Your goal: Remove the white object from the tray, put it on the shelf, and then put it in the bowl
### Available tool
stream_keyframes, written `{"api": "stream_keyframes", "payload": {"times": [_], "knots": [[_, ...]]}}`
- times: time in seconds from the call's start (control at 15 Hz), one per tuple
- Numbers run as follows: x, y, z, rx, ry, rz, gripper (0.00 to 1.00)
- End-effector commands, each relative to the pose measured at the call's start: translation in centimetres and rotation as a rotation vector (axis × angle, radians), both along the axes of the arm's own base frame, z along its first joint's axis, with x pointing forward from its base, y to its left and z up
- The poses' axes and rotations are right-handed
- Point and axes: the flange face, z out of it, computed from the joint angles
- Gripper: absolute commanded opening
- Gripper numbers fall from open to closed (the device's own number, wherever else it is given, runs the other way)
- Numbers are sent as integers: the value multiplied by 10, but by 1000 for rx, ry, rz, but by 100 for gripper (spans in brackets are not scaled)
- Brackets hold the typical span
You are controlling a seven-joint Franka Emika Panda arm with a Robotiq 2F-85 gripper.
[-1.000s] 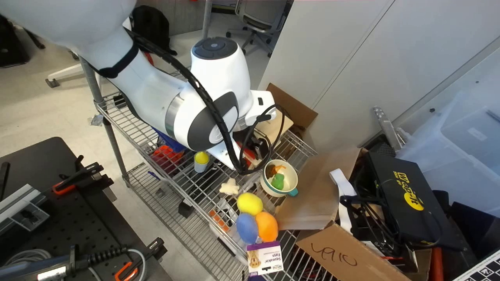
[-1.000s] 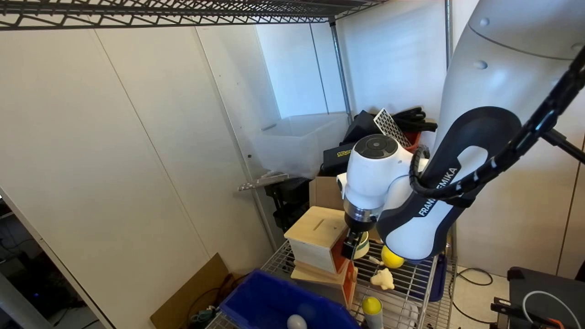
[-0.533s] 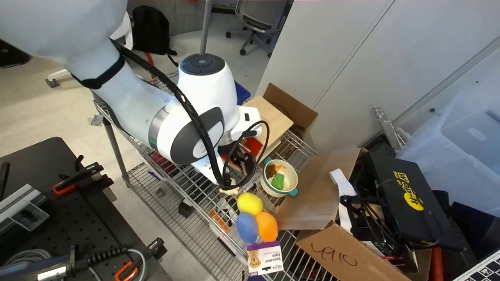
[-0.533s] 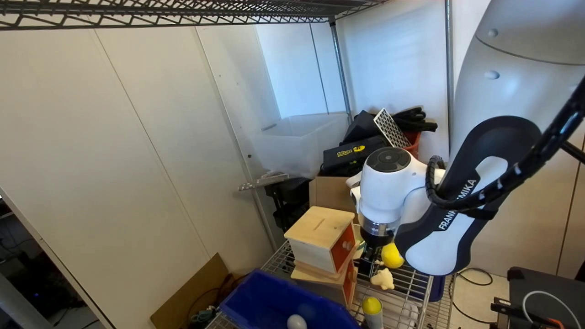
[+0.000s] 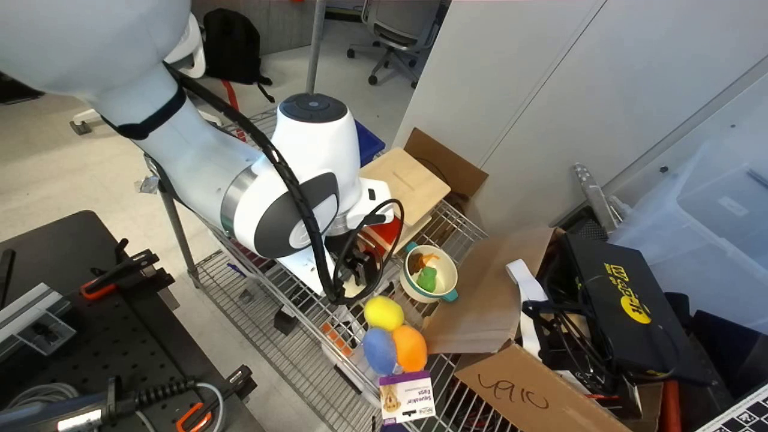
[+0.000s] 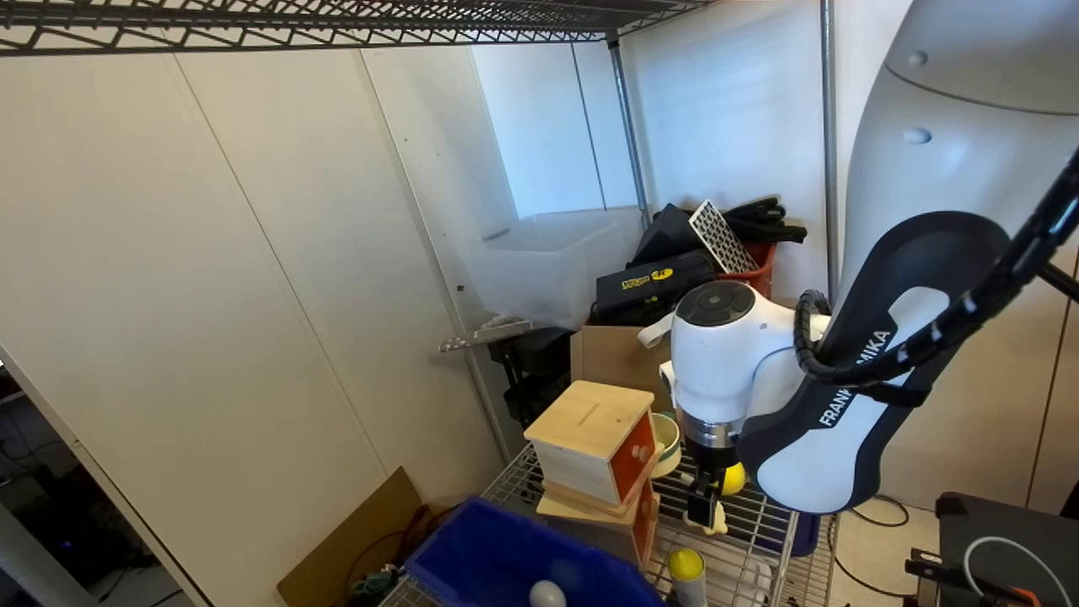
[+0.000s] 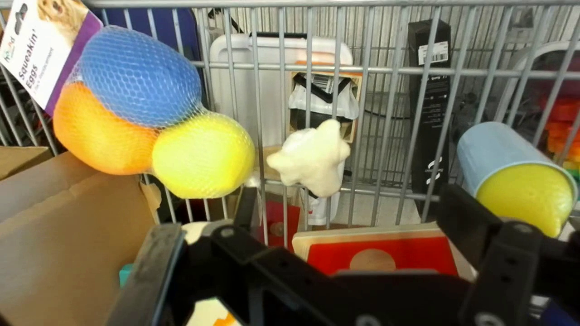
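Observation:
A white, lumpy star-shaped object lies on the grey wire shelf. In front of it in the wrist view my gripper stands open, its fingers wide apart with nothing between them. In an exterior view the gripper hangs low in front of the star, partly covering it. The pale bowl with teal handles holds green and orange things, beside the gripper; a finger hides part of it in the wrist view. A white ball sits in the dark-blue tray. Which white thing the task means, I cannot tell.
Netted eggs, yellow, blue and orange, lie on one side of the star. On the other is a light-blue cup with a yellow ball. The wooden box with a red front and an open cardboard box stand close by.
My arm has moved away from the wooden box and bowl, lowering toward the star, which it now partly covers in both exterior views. The objects have stayed in place.

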Motion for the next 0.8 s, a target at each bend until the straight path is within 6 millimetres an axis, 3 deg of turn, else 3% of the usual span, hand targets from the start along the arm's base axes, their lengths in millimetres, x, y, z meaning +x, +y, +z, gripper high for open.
{"api": "stream_keyframes", "payload": {"times": [0.0, 0.73], "knots": [[6, 0, 1, 31, 48, 35, 100], [41, -12, -14, 64, 79, 77, 100]]}}
